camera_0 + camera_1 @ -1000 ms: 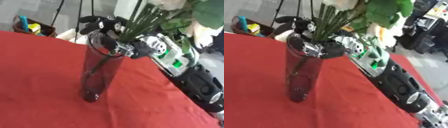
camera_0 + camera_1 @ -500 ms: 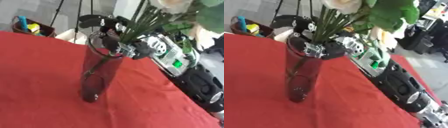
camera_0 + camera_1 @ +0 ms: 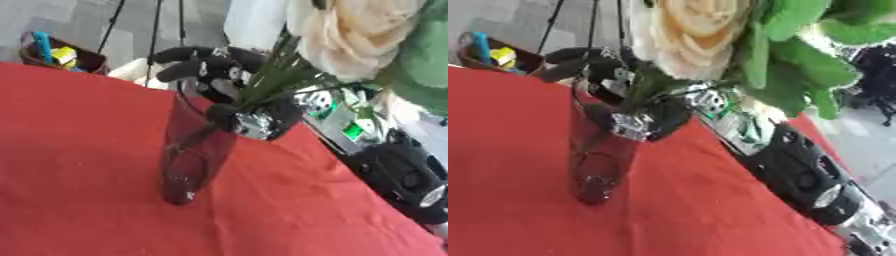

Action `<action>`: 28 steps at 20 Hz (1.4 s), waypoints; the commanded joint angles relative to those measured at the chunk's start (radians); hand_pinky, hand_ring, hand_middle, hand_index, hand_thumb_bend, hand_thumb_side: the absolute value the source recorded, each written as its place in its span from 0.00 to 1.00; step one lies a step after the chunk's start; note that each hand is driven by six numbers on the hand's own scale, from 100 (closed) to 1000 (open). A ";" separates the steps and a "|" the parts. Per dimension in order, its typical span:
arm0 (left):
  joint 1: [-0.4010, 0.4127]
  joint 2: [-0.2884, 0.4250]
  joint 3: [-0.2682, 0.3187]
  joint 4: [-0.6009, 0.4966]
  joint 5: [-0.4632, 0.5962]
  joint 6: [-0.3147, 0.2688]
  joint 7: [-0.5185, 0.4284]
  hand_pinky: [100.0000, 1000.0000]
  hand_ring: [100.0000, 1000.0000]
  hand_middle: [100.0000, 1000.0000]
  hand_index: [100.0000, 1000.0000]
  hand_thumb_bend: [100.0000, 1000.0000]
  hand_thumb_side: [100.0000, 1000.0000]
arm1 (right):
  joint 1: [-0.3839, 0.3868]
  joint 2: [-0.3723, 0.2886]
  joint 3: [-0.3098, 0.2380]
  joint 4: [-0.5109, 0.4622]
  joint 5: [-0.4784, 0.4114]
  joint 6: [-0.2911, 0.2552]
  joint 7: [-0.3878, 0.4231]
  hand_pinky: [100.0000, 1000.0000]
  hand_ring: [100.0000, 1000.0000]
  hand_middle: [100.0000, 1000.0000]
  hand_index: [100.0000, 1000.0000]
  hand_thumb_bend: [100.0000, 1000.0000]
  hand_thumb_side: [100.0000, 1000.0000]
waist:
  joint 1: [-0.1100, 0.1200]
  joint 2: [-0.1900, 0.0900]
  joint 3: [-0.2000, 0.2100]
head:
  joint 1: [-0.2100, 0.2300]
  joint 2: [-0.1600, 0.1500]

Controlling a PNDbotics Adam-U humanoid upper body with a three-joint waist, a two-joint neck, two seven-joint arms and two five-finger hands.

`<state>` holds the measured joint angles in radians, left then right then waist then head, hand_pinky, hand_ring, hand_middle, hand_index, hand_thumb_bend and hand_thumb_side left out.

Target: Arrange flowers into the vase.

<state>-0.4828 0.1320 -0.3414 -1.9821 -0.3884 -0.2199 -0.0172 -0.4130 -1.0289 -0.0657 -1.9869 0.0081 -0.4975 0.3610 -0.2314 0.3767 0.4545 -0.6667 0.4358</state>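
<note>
right hand (image 3: 229,75) clenched on our flowers (image 3: 363,30) | stems just above vase (image 3: 192,155) mouth | vase upright on red cloth (image 3: 79,150) | left hand not seen

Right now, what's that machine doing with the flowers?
The robot's right hand is curled around a bunch of artificial flowers, gripping the green stems right above the mouth of a tall clear glass vase. The vase stands on a table with a red cloth. At least one stem end seems to reach down inside the glass, but the cream blooms sit high above the rim, so the bunch is not yet fully lowered in. The left hand is out of sight.
</note>
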 commanded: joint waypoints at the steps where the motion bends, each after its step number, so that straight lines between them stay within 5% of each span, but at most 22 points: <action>1: -0.008 0.008 -0.014 -0.018 -0.001 0.000 -0.005 0.47 0.71 0.71 0.72 0.00 0.71 | -0.007 -0.042 -0.007 -0.013 0.006 0.001 -0.018 1.00 1.00 0.09 0.95 0.00 1.00 | 0.006 -0.018 -0.002 | -0.006 -0.015; 17: -0.011 0.004 -0.014 -0.018 0.006 0.004 -0.013 0.47 0.72 0.71 0.71 0.00 0.71 | 0.029 -0.061 -0.005 -0.013 0.096 -0.040 -0.061 1.00 1.00 0.11 0.99 0.12 1.00 | 0.005 -0.020 -0.007 | -0.019 -0.024; 28: -0.011 0.001 -0.017 -0.018 0.007 0.007 -0.022 0.47 0.72 0.71 0.71 0.00 0.71 | 0.026 -0.056 -0.011 -0.013 -0.026 -0.053 -0.129 1.00 1.00 0.17 1.00 0.10 1.00 | 0.005 -0.019 -0.011 | -0.023 -0.030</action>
<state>-0.4833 0.1318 -0.3416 -1.9821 -0.3865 -0.2117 -0.0344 -0.3783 -1.0524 -0.0610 -1.9869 0.0051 -0.5496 0.2503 -0.2355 0.3767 0.4469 -0.6846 0.4200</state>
